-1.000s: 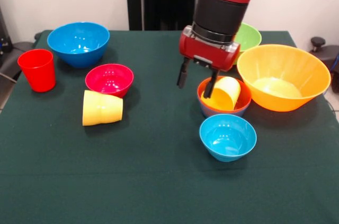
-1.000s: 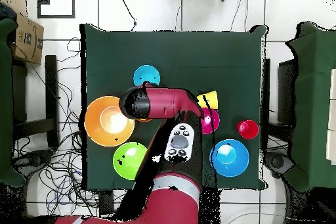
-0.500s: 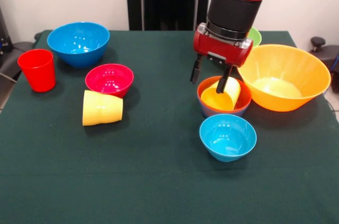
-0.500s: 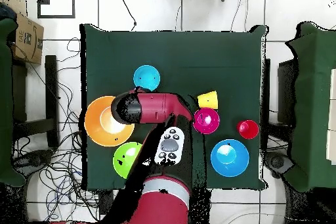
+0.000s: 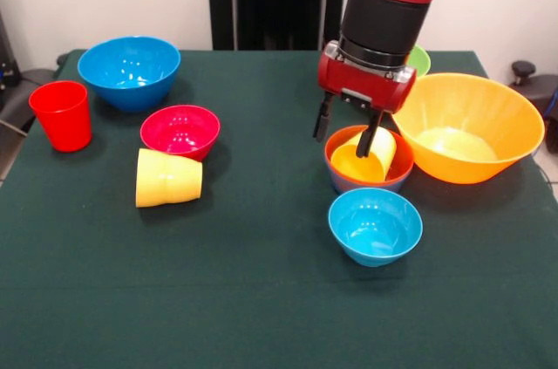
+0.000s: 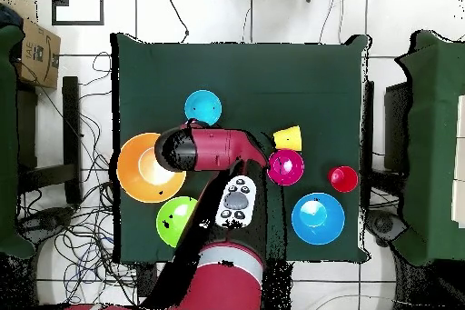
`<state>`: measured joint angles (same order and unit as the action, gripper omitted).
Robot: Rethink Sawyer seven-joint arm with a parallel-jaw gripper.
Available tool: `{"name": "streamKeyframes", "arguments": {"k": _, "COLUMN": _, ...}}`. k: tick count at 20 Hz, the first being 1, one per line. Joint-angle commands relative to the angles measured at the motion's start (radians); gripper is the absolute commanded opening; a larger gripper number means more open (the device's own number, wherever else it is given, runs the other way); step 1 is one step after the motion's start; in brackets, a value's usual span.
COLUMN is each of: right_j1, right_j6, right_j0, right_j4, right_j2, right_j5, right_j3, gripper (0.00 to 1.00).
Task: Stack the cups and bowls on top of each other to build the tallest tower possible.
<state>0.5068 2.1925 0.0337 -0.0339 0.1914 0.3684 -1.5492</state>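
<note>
the hand (image 5: 347, 135) hangs spread over a glossy yellow cup (image 5: 366, 156) lying tilted in the orange-red bowl (image 5: 344, 176), one finger (image 5: 369, 138) at its rim. six round plastic bowls and three tapered cups show in the front view on the green cloth bench (image 5: 261, 299). overhead, the arm (image 6: 213, 147) hides that cup.

The table (image 5: 261, 299) under me is wearing a dark green cloth, matt and faintly napped, giving back no shine. Every bowl is showing as smooth glossy plastic: the large yellow-orange bowl (image 5: 488, 116) is glowing translucent at its rim, and the light-blue bowl (image 5: 375, 226) and crimson bowl (image 5: 180, 130) are catching bright highlights. The fallen yellow cup (image 5: 168, 178) is looking satiny. My wrist shell (image 5: 366, 81) is shining like lacquered red plastic.
</note>
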Motion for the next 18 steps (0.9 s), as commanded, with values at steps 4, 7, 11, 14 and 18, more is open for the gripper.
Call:
{"name": "streamKeyframes", "arguments": {"k": 4, "right_j1": -0.085, "right_j6": 0.11, "right_j0": -0.022, "right_j4": -0.002, "right_j2": -0.061, "right_j5": -0.075, "right_j3": -0.007, "gripper": 1.0}}
{"name": "streamKeyframes", "arguments": {"k": 7, "right_j1": -0.112, "right_j6": 0.118, "right_j0": -0.015, "right_j4": -0.001, "right_j2": -0.055, "right_j5": -0.095, "right_j3": 0.003, "gripper": 1.0}}
{"name": "streamKeyframes", "arguments": {"k": 11, "right_j1": -0.121, "right_j6": 0.103, "right_j0": -0.02, "right_j4": -0.002, "right_j2": -0.057, "right_j5": -0.09, "right_j3": 0.009, "gripper": 1.0}}
{"name": "streamKeyframes", "arguments": {"k": 14, "right_j1": -0.121, "right_j6": 0.092, "right_j0": -0.024, "right_j4": -0.005, "right_j2": -0.059, "right_j5": -0.086, "right_j3": 0.01, "gripper": 1.0}}
{"name": "streamKeyframes", "arguments": {"k": 18, "right_j1": -0.114, "right_j6": 0.038, "right_j0": -0.033, "right_j4": -0.025, "right_j2": -0.071, "right_j5": -0.037, "right_j3": 0.022, "gripper": 1.0}}
